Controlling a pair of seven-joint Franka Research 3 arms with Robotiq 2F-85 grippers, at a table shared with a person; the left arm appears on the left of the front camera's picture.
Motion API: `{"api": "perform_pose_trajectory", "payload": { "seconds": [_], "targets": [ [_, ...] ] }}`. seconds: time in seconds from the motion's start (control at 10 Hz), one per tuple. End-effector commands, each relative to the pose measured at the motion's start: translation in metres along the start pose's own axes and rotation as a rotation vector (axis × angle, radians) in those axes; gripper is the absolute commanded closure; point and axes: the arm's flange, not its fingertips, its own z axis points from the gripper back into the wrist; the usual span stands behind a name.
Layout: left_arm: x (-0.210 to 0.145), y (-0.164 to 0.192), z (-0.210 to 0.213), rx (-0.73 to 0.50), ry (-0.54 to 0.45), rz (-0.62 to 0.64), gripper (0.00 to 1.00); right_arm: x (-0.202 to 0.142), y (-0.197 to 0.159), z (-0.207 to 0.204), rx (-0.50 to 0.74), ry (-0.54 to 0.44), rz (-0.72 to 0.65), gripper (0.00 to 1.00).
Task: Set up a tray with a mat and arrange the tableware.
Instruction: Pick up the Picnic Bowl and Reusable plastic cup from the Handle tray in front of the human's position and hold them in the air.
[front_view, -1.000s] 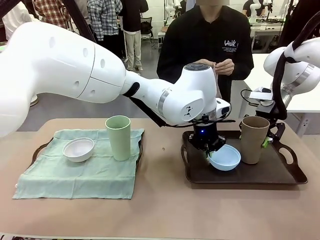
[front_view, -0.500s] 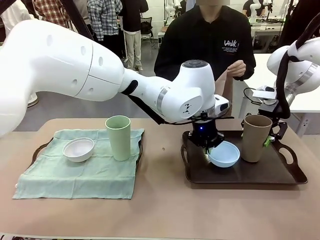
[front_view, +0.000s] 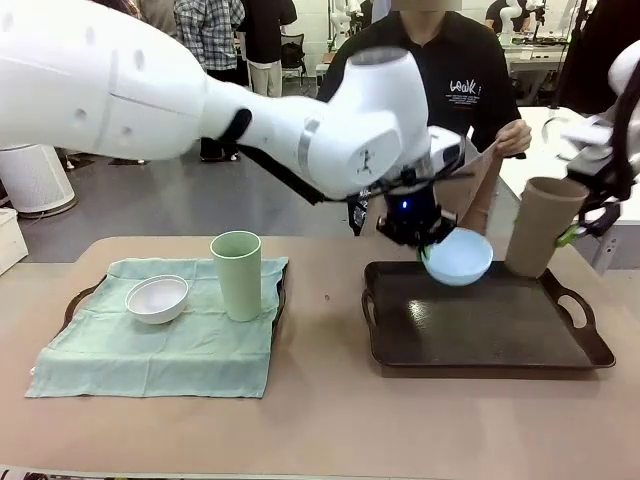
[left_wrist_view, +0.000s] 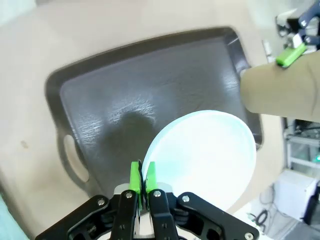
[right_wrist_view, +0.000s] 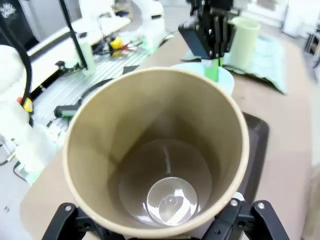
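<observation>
about half done, by the look of it. on the near-left of the counter (front_view: 320, 420) the mat (front_view: 150, 350) lies spread over its tray (front_view: 75, 300), with the white bowl (front_view: 157, 298) and the pale green cup (front_view: 237, 275) standing on it side by side.

the other two pieces are in the air. the left gripper (front_view: 425, 245) is pinched tight on the rim of the light blue bowl (front_view: 458, 257), held above the bare dark tray (front_view: 480, 330). the right gripper (front_view: 572, 232) is clamped round the tan-brown cup (front_view: 540, 225), which is tilted at that tray's far right corner; whether its base is fully clear of the rim is hard to tell.

left to do: get the brown mat the person is holding laid on the dark tray, then set the bowl and cup back down on it.
</observation>
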Motion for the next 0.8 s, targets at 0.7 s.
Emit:
{"api": "perform_pose_trajectory", "payload": {
  "seconds": [0.7],
  "targets": [
    [0.002,-0.013,0.084,0.025,-0.113,-0.018,1.00,0.051,0.079,0.045,-0.120,0.065,-0.024,0.85]
  ]
}}
